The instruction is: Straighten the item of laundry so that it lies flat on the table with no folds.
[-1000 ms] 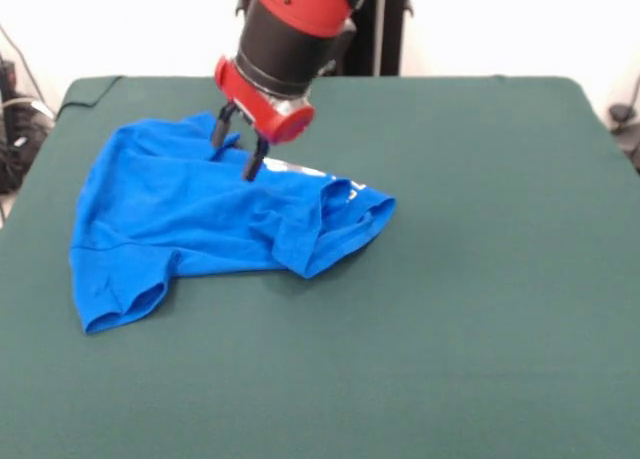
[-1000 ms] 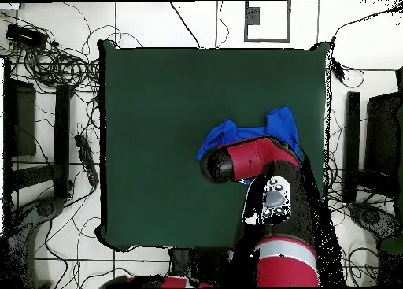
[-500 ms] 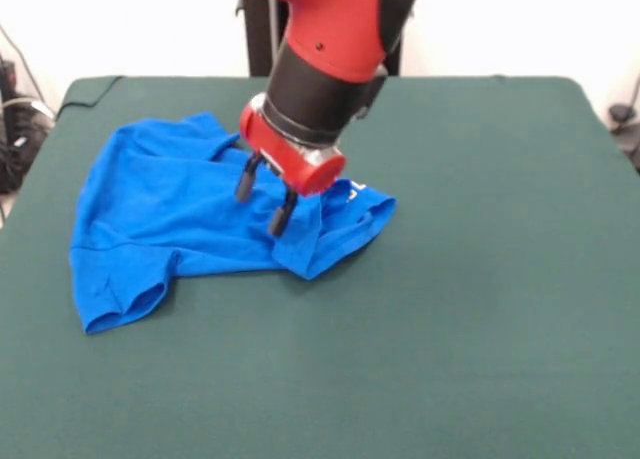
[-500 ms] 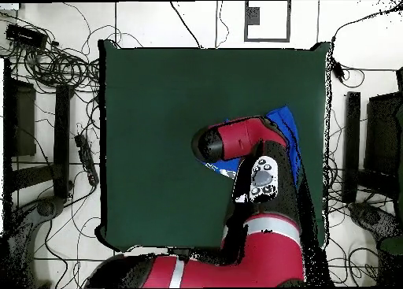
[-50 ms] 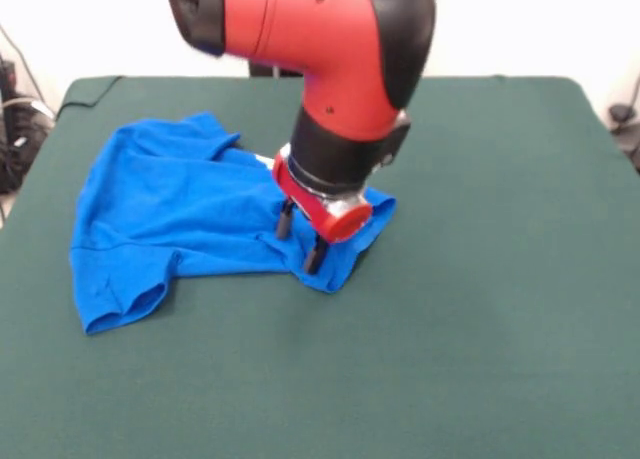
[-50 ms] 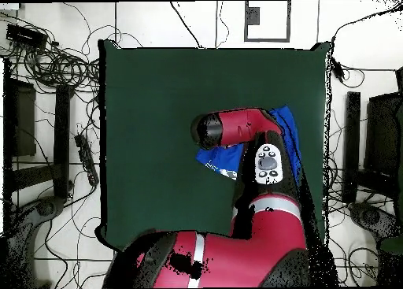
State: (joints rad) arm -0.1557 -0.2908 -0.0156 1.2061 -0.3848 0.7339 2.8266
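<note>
The red and black arm [image 5: 320, 49] comes down from above and bends at a bulky red joint, its black wrist section tilting toward the near left so that the red end cap faces down and slightly forward. The gripper [image 5: 300, 237] hangs beneath that cap with two dark fingers [image 5: 285, 220] set apart, spread rather than clenched, and nothing is held between them; their tips sit low over the right-hand folded edge of the T-shirt [image 5: 170, 214], though whether they touch the cloth cannot be told. In the overhead view the arm [image 6: 236, 130] stretches across the shirt and hides most of it, leaving only blue patches showing [image 6: 288, 128]. The shirt lies crumpled on the left half of the green table [image 5: 480, 309], with one sleeve pointing toward the near left, ridges and creases across its body, and its right portion doubled over on itself. A sliver of white print shows beside the wrist in the front view and at the shirt's edge from overhead, but no lettering can be read.
</note>
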